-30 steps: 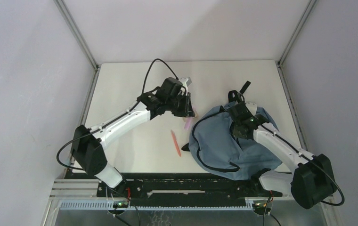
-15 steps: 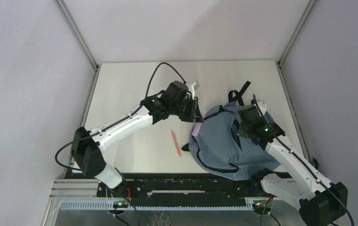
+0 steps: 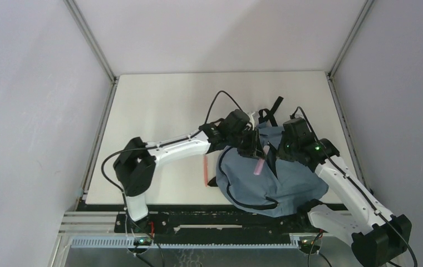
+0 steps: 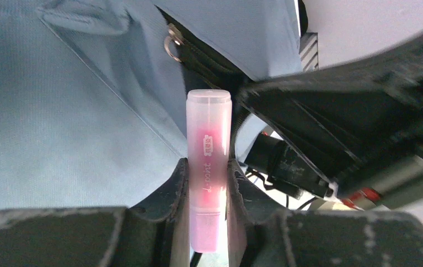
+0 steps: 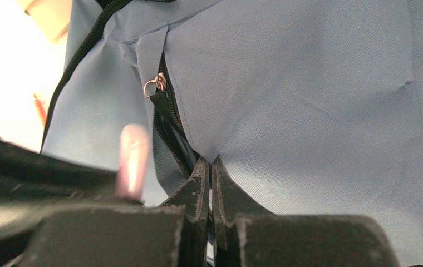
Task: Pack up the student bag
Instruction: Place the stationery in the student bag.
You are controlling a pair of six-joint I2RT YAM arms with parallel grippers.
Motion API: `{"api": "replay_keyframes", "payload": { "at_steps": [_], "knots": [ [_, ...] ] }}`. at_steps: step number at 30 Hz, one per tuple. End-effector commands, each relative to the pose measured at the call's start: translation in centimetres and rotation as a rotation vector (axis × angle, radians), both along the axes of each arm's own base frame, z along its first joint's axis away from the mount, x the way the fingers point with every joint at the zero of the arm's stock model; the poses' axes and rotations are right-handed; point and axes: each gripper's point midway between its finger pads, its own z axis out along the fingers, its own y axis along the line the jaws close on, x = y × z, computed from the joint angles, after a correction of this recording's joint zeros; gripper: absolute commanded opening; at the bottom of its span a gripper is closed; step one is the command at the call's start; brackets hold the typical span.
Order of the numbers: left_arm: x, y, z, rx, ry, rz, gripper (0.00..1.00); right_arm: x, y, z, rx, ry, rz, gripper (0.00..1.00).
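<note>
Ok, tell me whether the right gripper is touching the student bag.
Touching. The right wrist view shows the right gripper shut, its tips pinching the student bag by the blue fabric beside the open zipper.

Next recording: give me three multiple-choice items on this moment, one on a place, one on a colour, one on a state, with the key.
1. Where does the orange pen lie?
A. on the table, beside the student bag
B. inside the bag
C. on top of the bag

2. What colour is the marker held in the left gripper?
A. green
B. pink
C. yellow

3. How does the right gripper stand?
A. wide open above the table
B. shut on the bag's fabric by the zipper
C. shut on a pencil

Key:
1 A, the top view shows the pen on bare tabletop next to the bag.
2 B, the left wrist view shows a translucent pink barrel between the fingers.
3 B, the right wrist view shows the fingers pressed together with blue cloth pulled into their tips.
</note>
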Motion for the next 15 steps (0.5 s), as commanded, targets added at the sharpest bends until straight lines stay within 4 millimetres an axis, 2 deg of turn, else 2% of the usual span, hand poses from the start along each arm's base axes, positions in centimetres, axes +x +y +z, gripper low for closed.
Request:
{"api": "replay_keyframes", "payload": {
  "at_steps": [1,9,11,15],
  "knots": [
    [1.3,-3.2,3.9,-0.141,0.005,0.033,0.06,0.4,0.9,3.5,0.072,-0.084,0.044,0.0],
    [0.9,-5.2,1.2,-0.122,0.128,0.059,0.04,0.4,-0.1,3.7,0.055,-0.096,0.009,0.0],
    [0.5,-5.0,0.5,-0.095,0.161,0.081,0.01,0.5,-0.2,3.8,0.056,-0.1,0.004,0.0],
    [-0.3,-4.3,0.2,-0.065,0.194,0.105,0.01,0.8,-0.3,3.7,0.054,-0.099,-0.006,0.0]
  ]
}}
